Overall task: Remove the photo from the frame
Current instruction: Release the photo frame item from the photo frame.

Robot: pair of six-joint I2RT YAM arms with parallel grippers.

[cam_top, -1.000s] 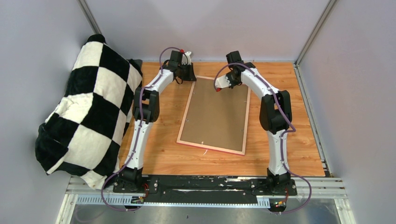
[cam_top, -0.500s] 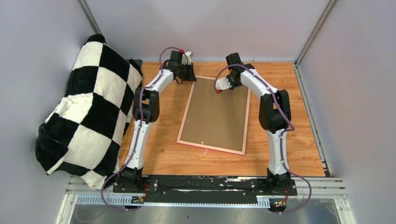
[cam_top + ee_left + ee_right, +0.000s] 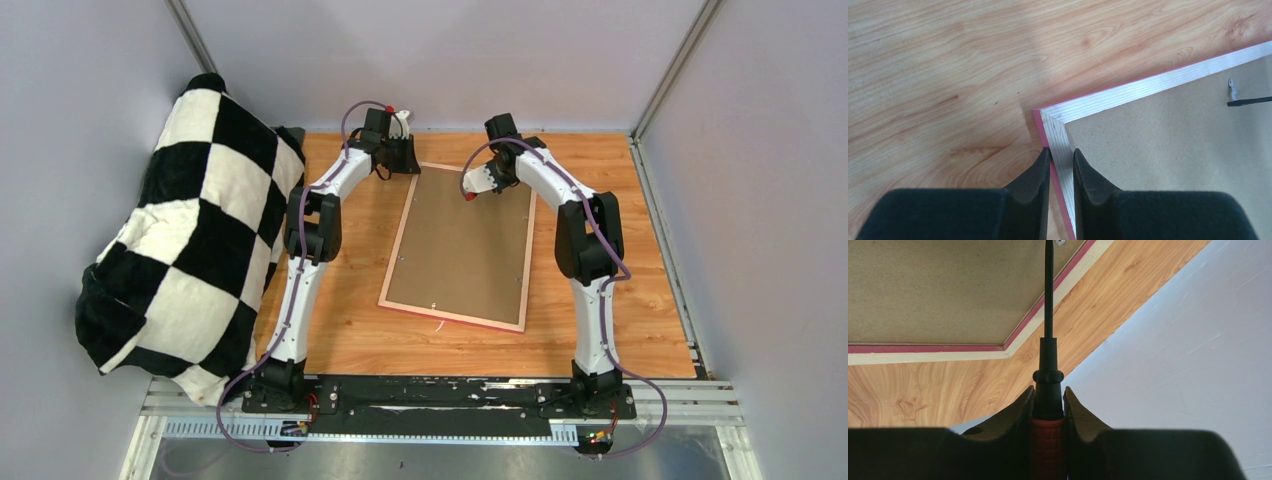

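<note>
Your right gripper (image 3: 1048, 396) pinches the red-handled black screwdriver (image 3: 1048, 355), tip just beside the small metal tab (image 3: 1231, 86) on the face-down pink-bordered rectangular frame (image 3: 1148, 86), whose far-left corner your left gripper (image 3: 1061, 161) clamps.

Right claw (image 3: 1048, 391) clamped on a red-handled screwdriver (image 3: 1048, 315), its black shaft reaching over the pink-bordered frame (image 3: 923, 349) near a corner; brown backing board (image 3: 938, 290), wooden bench (image 3: 948, 385), pale wall (image 3: 1188, 365)

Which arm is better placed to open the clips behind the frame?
Right: the right claw grips a screwdriver whose tip lies beside a metal clip on the frame. The left claw only pinches the frame's corner.
</note>
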